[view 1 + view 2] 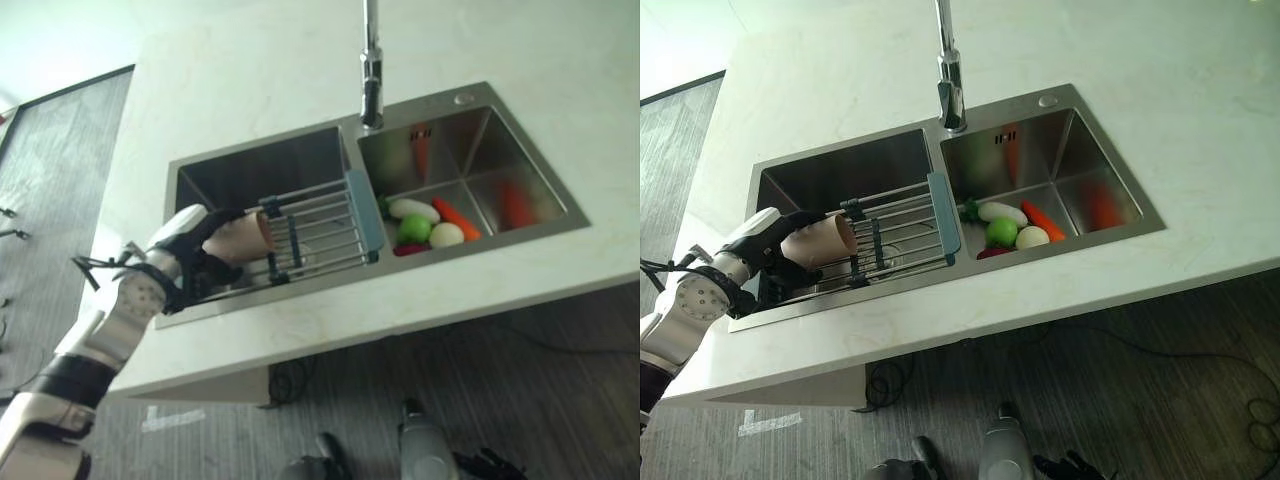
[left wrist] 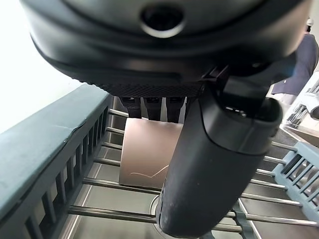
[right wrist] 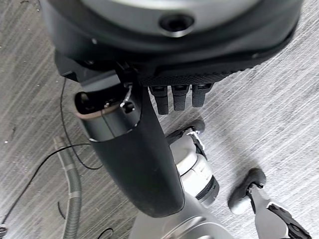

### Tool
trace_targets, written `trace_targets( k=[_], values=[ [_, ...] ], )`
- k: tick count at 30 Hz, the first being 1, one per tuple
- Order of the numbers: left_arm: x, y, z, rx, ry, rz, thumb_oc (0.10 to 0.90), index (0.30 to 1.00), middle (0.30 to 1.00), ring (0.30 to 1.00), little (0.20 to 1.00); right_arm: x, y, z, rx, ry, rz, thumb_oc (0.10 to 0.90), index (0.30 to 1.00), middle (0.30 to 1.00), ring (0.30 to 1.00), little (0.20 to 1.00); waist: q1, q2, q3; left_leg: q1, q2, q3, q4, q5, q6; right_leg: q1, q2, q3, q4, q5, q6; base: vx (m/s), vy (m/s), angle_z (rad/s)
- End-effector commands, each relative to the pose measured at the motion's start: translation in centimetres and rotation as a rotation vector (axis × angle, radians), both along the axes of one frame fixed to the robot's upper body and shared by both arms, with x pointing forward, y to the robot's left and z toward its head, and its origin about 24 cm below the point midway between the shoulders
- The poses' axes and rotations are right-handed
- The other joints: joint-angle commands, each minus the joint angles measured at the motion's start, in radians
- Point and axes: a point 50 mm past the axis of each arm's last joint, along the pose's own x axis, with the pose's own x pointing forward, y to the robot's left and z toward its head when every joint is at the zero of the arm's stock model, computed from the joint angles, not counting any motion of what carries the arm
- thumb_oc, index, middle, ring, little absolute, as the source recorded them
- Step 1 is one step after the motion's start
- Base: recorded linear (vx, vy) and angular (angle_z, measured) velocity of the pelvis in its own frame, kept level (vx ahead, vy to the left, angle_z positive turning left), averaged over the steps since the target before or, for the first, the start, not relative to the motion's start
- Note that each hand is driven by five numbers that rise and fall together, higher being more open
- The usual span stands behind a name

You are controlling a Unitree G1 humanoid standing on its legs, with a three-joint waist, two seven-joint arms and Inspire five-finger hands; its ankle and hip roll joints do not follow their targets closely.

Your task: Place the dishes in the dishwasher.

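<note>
A tan cup (image 1: 245,235) lies on its side at my left hand (image 1: 195,250), its mouth turned toward the sink's middle. The fingers and thumb (image 2: 214,164) are open round the cup (image 2: 144,154), which rests on the bars of a grey wire dish rack (image 1: 330,225). That rack spans the left basin of a steel sink (image 1: 200,180). My right hand (image 3: 134,164) hangs low over the floor, fingers relaxed, holding nothing.
A tall faucet (image 1: 371,70) rises between the two basins. The right basin (image 1: 500,140) holds toy vegetables: a carrot (image 1: 455,217), a green ball (image 1: 414,229) and white pieces. Pale countertop (image 1: 450,290) surrounds the sink, with grey floor below its front edge.
</note>
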Motion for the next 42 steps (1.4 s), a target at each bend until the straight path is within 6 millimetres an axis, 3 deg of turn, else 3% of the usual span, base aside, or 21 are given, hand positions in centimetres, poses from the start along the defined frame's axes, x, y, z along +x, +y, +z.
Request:
trace_targets(
  k=[1,10,14,16,17,25,30,41,42],
  values=[
    [0.7,0.3,4.7,-0.001,-0.193,0.027,0.800,0.900,0.900,0.900,0.900,0.0,-0.4,0.4,-0.010,-0.026,0.040,0.800,0.900,0.900,0.900,0.900,-0.007,-0.024,-0.033,-0.079,0.006,-0.112,0.127,-0.085,0.003,0.037,-0.016,-0.059,-0.079,0.021,0.072,0.00,0.000,0.00],
    [1.1,0.2,5.4,-0.011,-0.210,0.037,0.800,0.900,0.900,0.900,0.900,1.2,-0.4,0.9,-0.007,-0.072,0.056,0.800,0.900,0.900,0.900,0.900,-0.014,-0.024,0.004,-0.104,0.001,-0.115,0.127,-0.077,0.004,0.014,-0.019,-0.056,-0.079,0.030,0.071,0.00,0.005,-0.01],
    [1.5,-0.1,5.1,-0.075,-0.116,0.023,0.800,0.900,0.900,0.900,0.900,2.2,-0.5,1.3,-0.010,-0.106,0.071,0.800,0.900,0.900,0.900,0.900,-0.018,-0.025,0.031,-0.122,-0.004,-0.117,0.127,-0.072,0.007,-0.004,-0.019,-0.053,-0.079,0.037,0.070,-0.04,0.029,0.00],
    [1.6,-0.3,5.1,-0.087,-0.088,0.007,0.598,0.596,0.596,0.596,0.596,2.4,-0.5,1.3,-0.009,-0.112,0.071,0.800,0.900,0.900,0.900,0.900,-0.019,-0.025,0.036,-0.126,-0.005,-0.118,0.127,-0.071,0.008,-0.007,-0.019,-0.054,-0.079,0.039,0.070,0.00,0.000,0.00],
    [1.9,-0.6,5.2,-0.102,-0.065,-0.008,0.400,0.300,0.300,0.300,0.300,2.7,-0.6,1.4,-0.008,-0.121,0.072,0.800,0.900,0.900,0.900,0.900,-0.020,-0.025,0.043,-0.131,-0.005,-0.119,0.127,-0.070,0.009,-0.010,-0.019,-0.055,-0.079,0.040,0.070,-0.04,0.009,0.02],
    [2.2,-1.4,5.2,-0.158,-0.002,-0.049,0.400,0.300,0.300,0.300,0.300,2.5,-0.5,1.3,-0.012,-0.116,0.073,0.800,0.900,0.900,0.900,0.900,-0.020,-0.023,0.046,-0.118,-0.008,-0.118,0.127,-0.075,0.007,0.004,-0.021,-0.065,-0.079,0.036,0.075,-0.02,0.002,0.01],
    [2.1,-1.5,6.1,-0.111,-0.071,-0.076,0.400,0.300,0.300,0.300,0.300,2.4,-0.4,1.2,-0.014,-0.110,0.075,0.800,0.900,0.900,0.900,0.900,-0.011,-0.021,0.029,-0.103,-0.005,-0.115,0.127,-0.077,0.004,0.022,-0.020,-0.078,-0.079,0.030,0.074,-0.02,-0.002,0.03],
    [-0.8,-2.2,11.9,-0.036,-0.542,-0.134,0.400,0.300,0.300,0.300,0.300,0.0,0.9,-0.2,-0.016,0.003,0.023,0.800,0.900,0.900,0.900,0.900,0.054,-0.016,-0.096,-0.026,0.006,-0.121,0.127,-0.092,-0.006,0.135,-0.015,-0.141,-0.079,-0.026,0.059,-0.05,-0.035,0.12],
    [-1.6,-2.1,13.3,-0.025,-0.641,-0.134,0.400,0.300,0.300,0.300,0.300,-0.3,0.9,-0.4,-0.015,0.021,0.010,0.800,0.900,0.900,0.900,0.900,0.070,-0.015,-0.116,-0.015,0.009,-0.125,0.127,-0.092,-0.009,0.154,-0.014,-0.152,-0.079,-0.036,0.054,-0.12,-0.047,0.25]
  ],
)
